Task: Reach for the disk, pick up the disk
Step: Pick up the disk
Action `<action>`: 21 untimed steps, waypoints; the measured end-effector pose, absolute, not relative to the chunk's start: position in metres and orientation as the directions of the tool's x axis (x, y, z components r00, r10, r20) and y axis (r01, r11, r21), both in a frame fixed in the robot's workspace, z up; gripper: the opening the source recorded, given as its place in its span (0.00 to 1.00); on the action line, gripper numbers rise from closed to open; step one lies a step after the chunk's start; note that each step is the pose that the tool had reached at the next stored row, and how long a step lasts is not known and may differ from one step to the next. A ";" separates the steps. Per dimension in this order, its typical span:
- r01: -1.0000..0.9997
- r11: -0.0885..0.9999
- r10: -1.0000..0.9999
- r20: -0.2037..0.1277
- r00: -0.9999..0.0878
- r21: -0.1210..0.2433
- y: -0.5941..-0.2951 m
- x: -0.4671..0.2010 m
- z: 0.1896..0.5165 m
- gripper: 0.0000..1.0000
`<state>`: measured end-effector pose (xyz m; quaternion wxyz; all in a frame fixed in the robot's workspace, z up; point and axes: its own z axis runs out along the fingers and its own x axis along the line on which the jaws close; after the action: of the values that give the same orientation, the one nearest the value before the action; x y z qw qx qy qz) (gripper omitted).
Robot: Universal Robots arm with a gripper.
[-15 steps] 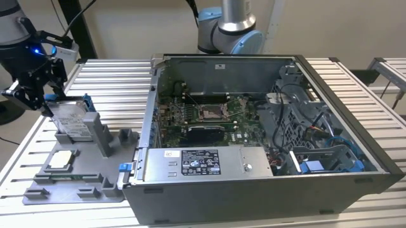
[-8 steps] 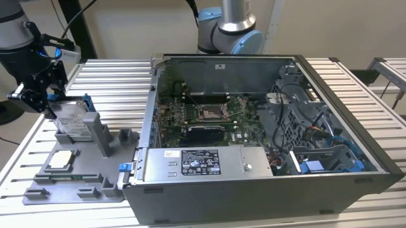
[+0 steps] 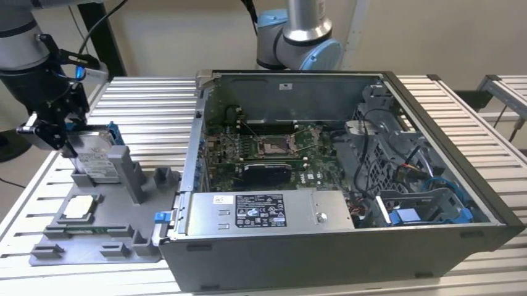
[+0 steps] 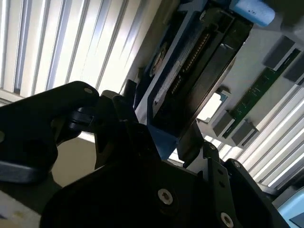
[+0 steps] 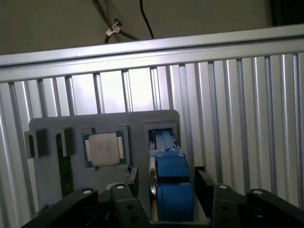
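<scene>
The gripper [image 3: 68, 131] hung over the upper end of the disk [image 3: 92, 159], with one black finger on each side of it. In the first wrist view the gripper [image 5: 166, 179] stood open. Its fingers [image 5: 132, 183] flanked the blue rail of the disk [image 5: 171, 190], and a thin gap showed on both sides, so they straddled the disk without clamping it. In the second wrist view the gripper [image 4: 161, 132] framed the near end of the disk [image 4: 194, 71], whose dark underside and row of connector pins ran away from the camera.

The disk stood on edge, tilted slightly, in a slot of a grey holder [image 3: 115, 240]. This holder lay flat on the slatted metal table [image 3: 148, 105], at the exterior view's left. The disk's labelled face was turned toward the camera in that view.

A small square silver chip [image 3: 80, 206] sat in its own pocket of the holder, near the disk but apart from it. In the first wrist view the chip [image 5: 103, 148] lay just beside the disk's slot in the holder [image 5: 137, 128]. A thin green circuit strip [image 4: 259, 90] lay farther along the holder.

To the exterior view's right of the holder stood an open computer case [image 3: 329, 246], its near corner just beside the holder. Inside it were a green circuit board [image 3: 263, 148] and a grey box with a sticker [image 3: 263, 213].
</scene>
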<state>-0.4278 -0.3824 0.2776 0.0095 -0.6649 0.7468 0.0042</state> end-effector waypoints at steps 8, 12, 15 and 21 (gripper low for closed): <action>-0.994 0.106 -0.994 -0.022 -0.106 -0.006 -0.382 -0.426 0.271 1.00; -0.995 0.100 -0.995 -0.025 -0.100 -0.006 -0.382 -0.424 0.267 1.00; -0.995 0.096 -0.995 -0.026 -0.096 -0.006 -0.382 -0.424 0.264 1.00; -0.995 0.096 -0.995 -0.032 -0.096 -0.005 -0.382 -0.424 0.264 1.00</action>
<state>-0.4235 -0.3824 0.2642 0.0135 -0.6722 0.7402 0.0088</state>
